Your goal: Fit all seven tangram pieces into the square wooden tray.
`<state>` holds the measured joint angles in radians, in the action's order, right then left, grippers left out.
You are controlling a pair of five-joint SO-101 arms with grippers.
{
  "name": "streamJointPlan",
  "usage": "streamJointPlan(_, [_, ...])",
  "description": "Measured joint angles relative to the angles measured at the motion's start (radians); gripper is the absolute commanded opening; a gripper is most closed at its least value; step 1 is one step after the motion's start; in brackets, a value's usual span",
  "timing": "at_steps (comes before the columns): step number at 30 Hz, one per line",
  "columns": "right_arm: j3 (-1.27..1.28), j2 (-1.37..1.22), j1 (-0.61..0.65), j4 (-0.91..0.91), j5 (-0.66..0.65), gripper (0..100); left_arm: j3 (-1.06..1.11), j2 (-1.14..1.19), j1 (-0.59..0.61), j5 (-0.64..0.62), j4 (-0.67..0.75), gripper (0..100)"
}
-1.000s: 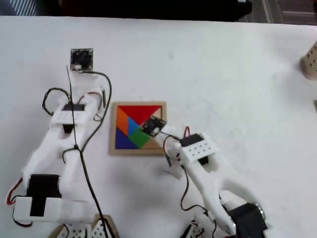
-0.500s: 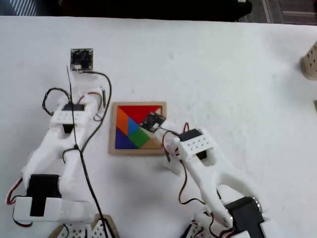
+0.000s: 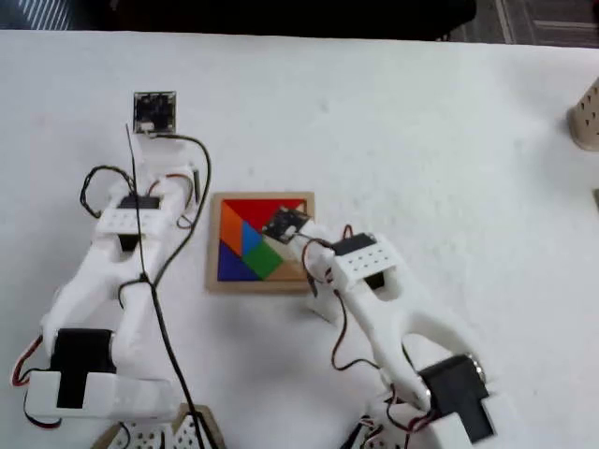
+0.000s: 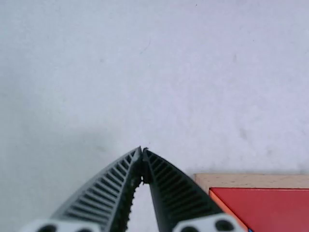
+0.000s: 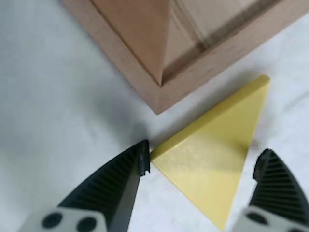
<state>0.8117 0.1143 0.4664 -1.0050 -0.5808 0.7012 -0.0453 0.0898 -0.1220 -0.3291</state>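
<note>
Compared with the high view a second ago, the right arm [image 3: 360,267] has shifted its wrist a little closer to the near right corner of the wooden tray [image 3: 253,285]; the left arm and the pieces in the tray have not changed.

Step in hand: pickup of the yellow triangle [image 5: 217,145]. This piece lies flat on the table just outside a tray corner [image 5: 145,92], close to the rim but apart from it. The right gripper [image 5: 203,159] stands wide open, one fingertip at each side of the triangle, and no contact is visible. The left gripper [image 4: 143,152] is closed on nothing, beside the tray corner that holds the red piece [image 4: 260,208].

Next move, as judged: lower the right gripper, close on opposite edges of the triangle, lift it over the rim, and turn it to match the open recess. The thin piece may slip out or tip as the jaws close
</note>
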Motion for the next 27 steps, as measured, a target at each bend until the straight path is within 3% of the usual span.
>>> streamJointPlan(8, [-0.114, -0.114, 0.000, -0.086, 0.000, 32.8, 0.000, 0.000, 0.000, 0.000, 0.000, 2])
streamJointPlan(16, [-0.130, -0.121, -0.008, -0.086, 0.003, 8.3, 0.000, 0.000, 0.000, 0.000, 0.000, 2])
streamJointPlan(27, [-0.141, -0.121, -0.032, -0.094, 0.054, 10.8, 0.000, 0.000, 0.000, 0.000, 0.000, 2])
